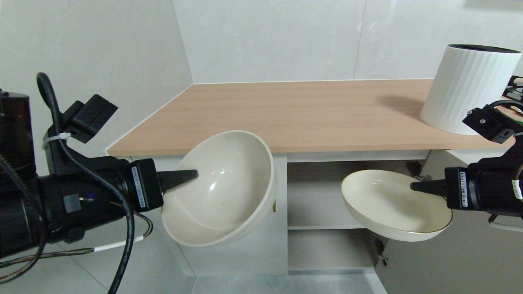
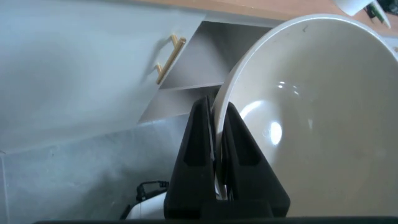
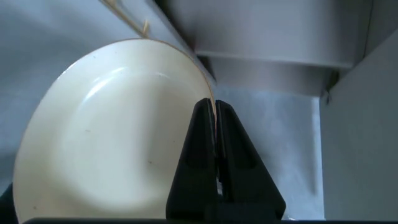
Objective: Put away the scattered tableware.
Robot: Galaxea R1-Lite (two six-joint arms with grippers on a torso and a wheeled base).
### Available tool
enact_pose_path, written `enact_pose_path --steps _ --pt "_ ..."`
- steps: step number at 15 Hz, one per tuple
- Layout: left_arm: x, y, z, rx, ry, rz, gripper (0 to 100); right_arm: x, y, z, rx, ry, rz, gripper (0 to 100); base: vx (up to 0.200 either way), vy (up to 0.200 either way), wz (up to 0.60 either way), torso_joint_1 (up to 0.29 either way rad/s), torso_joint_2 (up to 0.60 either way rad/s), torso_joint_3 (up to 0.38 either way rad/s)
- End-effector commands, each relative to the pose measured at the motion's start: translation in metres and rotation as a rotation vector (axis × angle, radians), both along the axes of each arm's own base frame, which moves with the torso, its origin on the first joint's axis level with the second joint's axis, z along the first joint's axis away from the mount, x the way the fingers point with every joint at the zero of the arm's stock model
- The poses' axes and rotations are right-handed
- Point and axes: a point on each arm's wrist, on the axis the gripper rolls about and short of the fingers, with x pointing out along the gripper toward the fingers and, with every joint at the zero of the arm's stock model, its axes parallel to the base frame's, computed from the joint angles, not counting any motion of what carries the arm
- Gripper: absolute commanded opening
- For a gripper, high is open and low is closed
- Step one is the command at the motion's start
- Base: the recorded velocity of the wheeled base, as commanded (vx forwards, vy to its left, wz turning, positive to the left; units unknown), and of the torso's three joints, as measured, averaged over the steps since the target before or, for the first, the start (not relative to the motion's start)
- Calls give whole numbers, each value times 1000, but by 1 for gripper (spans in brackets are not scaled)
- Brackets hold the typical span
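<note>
Left gripper (image 1: 193,174): my black wedge-shaped fingers were pinched narrow on the thin rim of a deep round bowl (image 1: 229,183). The bowl was cream and glossy, with light spots on its smooth inner curve. It hung in the air, tipped steeply on its side with the hollow facing my head camera, in front of the closed white door under the counter (image 1: 286,114). Its top edge overlapped the counter's front lip.

Right gripper (image 1: 413,186): same black tapered fingers, clamped nearly together on the edge of a shallow plate (image 1: 388,204). The plate was cream and smooth, with a fine gold line round the rim. It was held close to level, in the air before the open cabinet bay.

The counter had a matte wood-grain top and met plain white walls. The open bay had a flat pale shelf (image 1: 318,226) across its middle. A slim gold bar handle (image 2: 168,59) was on the closed door. A tall white ribbed container (image 1: 470,90), round with a dark opening, stood on the counter's right end, well apart from both dishes.
</note>
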Motion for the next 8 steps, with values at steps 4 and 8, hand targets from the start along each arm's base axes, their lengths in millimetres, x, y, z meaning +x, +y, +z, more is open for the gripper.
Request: enact_pose_path --steps 4,8 --pt "1 -1 -1 3 6 0 0 3 1 -14 1 -21 1 0 0 0 0 0 0 0" --pt "1 -1 -1 2 6 -2 0 4 2 -17 -17 -27 12 0 0 0 0 -65 212 138"
